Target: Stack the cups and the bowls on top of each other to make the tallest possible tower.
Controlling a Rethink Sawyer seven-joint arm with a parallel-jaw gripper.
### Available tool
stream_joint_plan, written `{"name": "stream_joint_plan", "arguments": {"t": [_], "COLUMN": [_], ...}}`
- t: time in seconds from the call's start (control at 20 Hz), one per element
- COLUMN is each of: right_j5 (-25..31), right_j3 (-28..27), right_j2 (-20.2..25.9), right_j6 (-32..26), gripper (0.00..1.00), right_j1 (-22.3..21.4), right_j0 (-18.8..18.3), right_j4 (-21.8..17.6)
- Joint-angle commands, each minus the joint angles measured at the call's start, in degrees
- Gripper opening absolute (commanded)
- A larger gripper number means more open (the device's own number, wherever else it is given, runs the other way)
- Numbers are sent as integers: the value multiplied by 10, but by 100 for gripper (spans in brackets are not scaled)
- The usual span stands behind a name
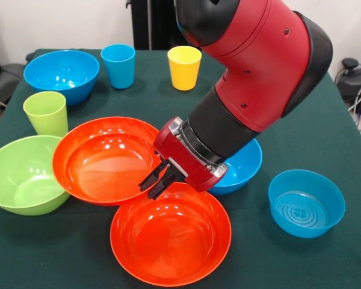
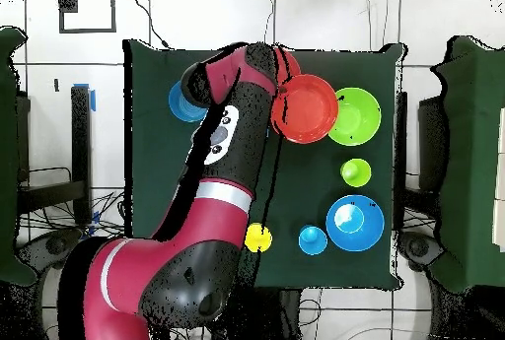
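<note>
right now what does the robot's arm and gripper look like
The arm is thick and rounded, with glossy red shells and black joint sections. A silver ring sits at the wrist ahead of a red block. The gripper is small and black, with short fingers. From overhead, the arm shows a pale grey band and round buttons.

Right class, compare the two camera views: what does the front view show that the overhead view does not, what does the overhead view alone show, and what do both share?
Only the front view shows the gripper, its fingers close together over the near orange bowl, and the blue bowl partly behind the arm; overhead, the arm covers all of these. Only the overhead view shows most of the arm's length. Both show the other orange bowl, green bowl, green cup, yellow cup and blue cup.
</note>
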Motion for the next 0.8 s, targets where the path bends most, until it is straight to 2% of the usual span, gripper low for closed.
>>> {"name": "stream_joint_plan", "arguments": {"t": [0.05, 0.45, 0.8], "right_j5": [-8, 4, 63], "right_j3": [43, 38, 13], "right_j2": [50, 46, 29], "right_j6": [25, 24, 11], "gripper": [0, 0, 0], "right_j1": [4, 0, -16], "right_j0": [-9, -7, 2], "right_j4": [7, 8, 12]}}
